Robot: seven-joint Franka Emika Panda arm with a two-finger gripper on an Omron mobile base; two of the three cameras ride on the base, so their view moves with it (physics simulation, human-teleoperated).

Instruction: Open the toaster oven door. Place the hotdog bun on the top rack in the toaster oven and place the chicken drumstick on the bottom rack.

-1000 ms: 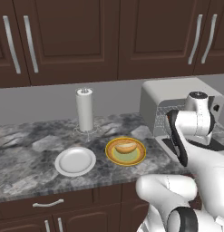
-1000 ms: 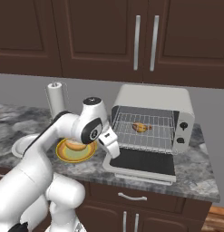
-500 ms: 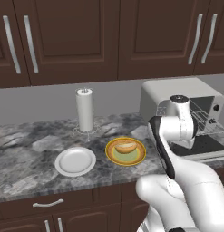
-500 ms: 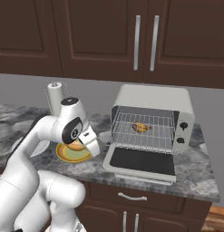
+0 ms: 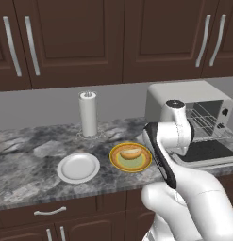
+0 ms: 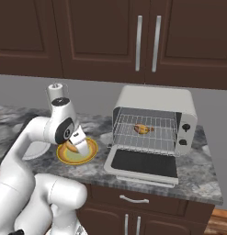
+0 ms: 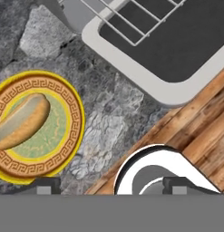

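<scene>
Toaster oven (image 6: 154, 120) is sitting on the granite counter (image 5: 28, 155) with its door (image 6: 143, 164) lying flat open toward the front. In the right base view the chicken drumstick (image 6: 142, 129) is resting on a wire rack (image 6: 143, 137) inside the oven, at about twelve o'clock from the door, though which of the two racks it lies on I cannot tell. The hotdog bun (image 5: 130, 153) is lying on a yellow patterned plate (image 5: 117, 162) on the counter, at nine o'clock from the oven, and an empty white plate (image 5: 79, 167) is sitting just beside that at its nine o'clock. A paper towel roll (image 5: 88, 113) is standing upright behind them, at about twelve o'clock from the white plate. The gripper (image 7: 111, 185) is hanging above the counter near the yellow plate, its two dark fingertips (image 7: 46, 185) standing well apart with nothing between them, so it is spread open and holding nothing. In the hand view the bun is lying at nine o'clock, the oven door at one o'clock.
</scene>
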